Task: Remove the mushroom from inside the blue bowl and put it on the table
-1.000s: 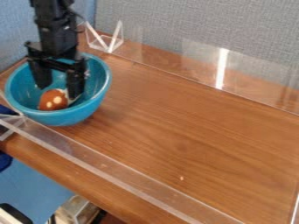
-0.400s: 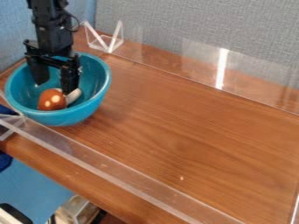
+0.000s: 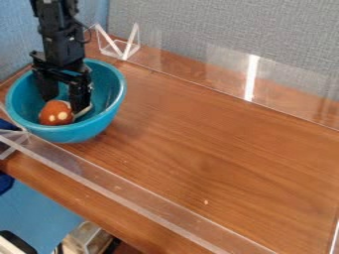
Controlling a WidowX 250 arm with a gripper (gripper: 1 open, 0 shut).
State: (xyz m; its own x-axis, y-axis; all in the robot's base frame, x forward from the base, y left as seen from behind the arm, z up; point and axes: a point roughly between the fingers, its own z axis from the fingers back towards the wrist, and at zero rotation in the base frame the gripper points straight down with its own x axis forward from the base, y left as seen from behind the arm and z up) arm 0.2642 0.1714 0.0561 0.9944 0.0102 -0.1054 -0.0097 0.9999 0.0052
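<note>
While lower, claw astride mushroom

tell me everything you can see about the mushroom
The mushroom is a small toy with a rounded orange-brown cap and a bit of pale stem showing at its right side. It looks like smooth plastic. It lies inside the blue bowl, resting on the bowl's floor, toward the left. The open gripper hangs straight down just over it, fingers either side; whether they touch it cannot be told.

A gray-blue wall stands behind. It looks soft, like cloth. The light is bright and even
</note>
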